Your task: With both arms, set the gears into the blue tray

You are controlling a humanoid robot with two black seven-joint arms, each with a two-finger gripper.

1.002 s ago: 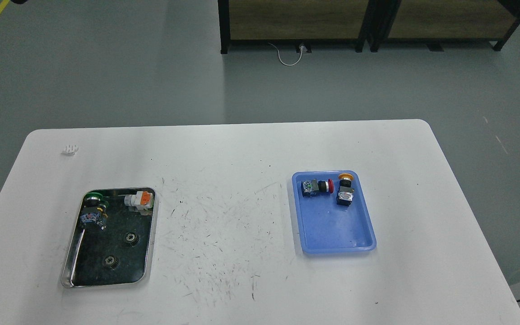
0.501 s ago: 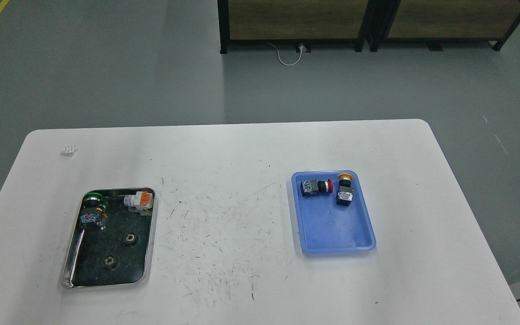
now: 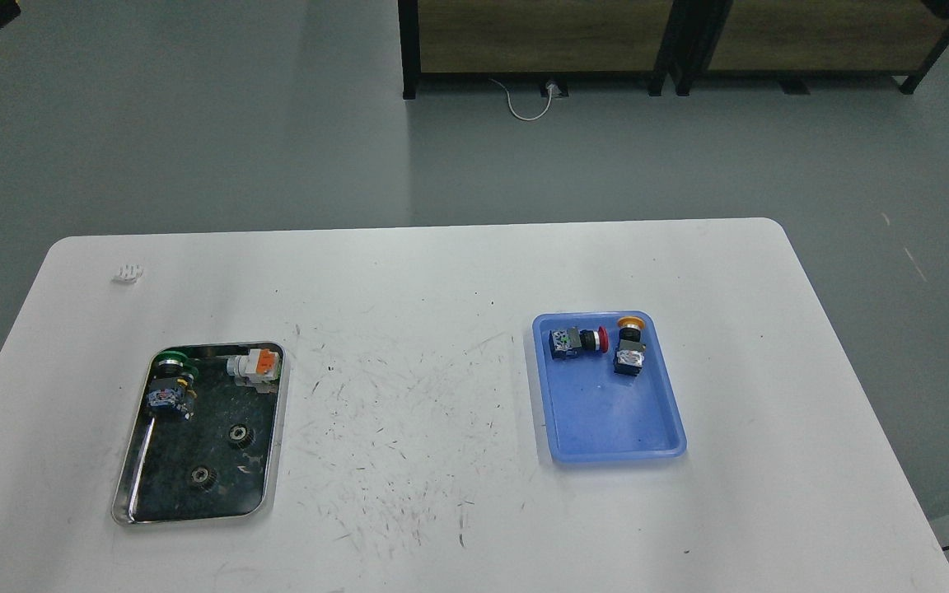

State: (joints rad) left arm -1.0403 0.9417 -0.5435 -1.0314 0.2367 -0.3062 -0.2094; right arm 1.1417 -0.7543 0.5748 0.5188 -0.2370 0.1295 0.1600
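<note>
On the desk: two trays lie well apart, steel tray (image 3: 197,434) at left, blue tray (image 3: 609,387) at right, on a white top (image 3: 409,329) scuffed with dark scratches.
Change: almost none on the desk since a second ago; only a dark shape has come into the top-left corner, and another dark bit shows at the right edge. Whether these are arm parts cannot be told.
Meaning: judged from this, the task has not begun; neither gear has moved.
Gears: both sit on the steel tray's dark bottom, one gear (image 3: 238,434) nearer the middle, the other (image 3: 202,475) lower and to its left, apart from each other. Small, round, black, toothed, each with a bright hub.
Steel tray: shiny raised rim; two switches (image 3: 171,387) at its far end.
Blue tray: shallow plastic, rounded corners; two capped switches (image 3: 577,340) at its far end, near half bare.
Fingers: out of sight on both arms, so their state is unknown.
</note>
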